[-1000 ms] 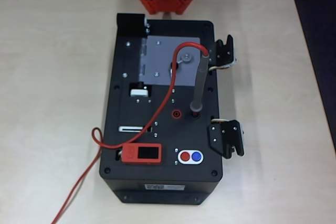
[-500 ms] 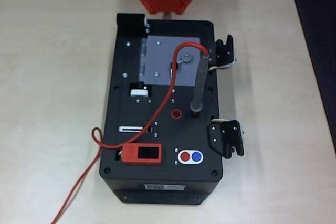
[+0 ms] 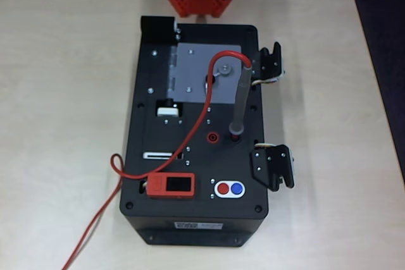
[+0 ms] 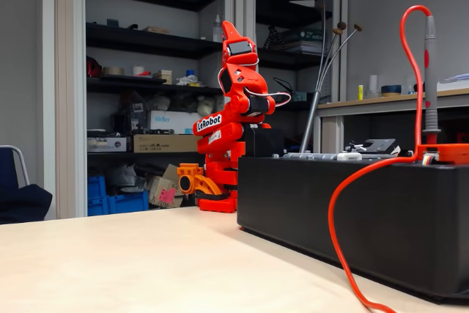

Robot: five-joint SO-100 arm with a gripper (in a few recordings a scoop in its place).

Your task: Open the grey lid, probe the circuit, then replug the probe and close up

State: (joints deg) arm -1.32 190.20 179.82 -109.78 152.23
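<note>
The grey lid (image 3: 193, 74) lies flat and closed on the far part of the black box (image 3: 158, 156), its round knob (image 3: 223, 73) near the lid's right edge. The probe (image 3: 240, 96) stands upright, plugged into a dark socket (image 3: 235, 136); in the fixed view the probe (image 4: 429, 78) rises above the box (image 4: 352, 218). Its red cable (image 3: 196, 128) loops over the lid, crosses the box and trails off the table's front left. The orange arm (image 4: 227, 130) is folded up behind the box, well away from lid and probe. Its gripper (image 4: 231, 35) points upward, fingers together, holding nothing.
On the box top are a red socket (image 3: 213, 136), an orange-red display module (image 3: 171, 185), red and blue buttons (image 3: 229, 188) and a small white tab (image 3: 168, 111). Two black brackets (image 3: 273, 165) jut from the box's right side. Bare table (image 3: 57, 93) surrounds the box.
</note>
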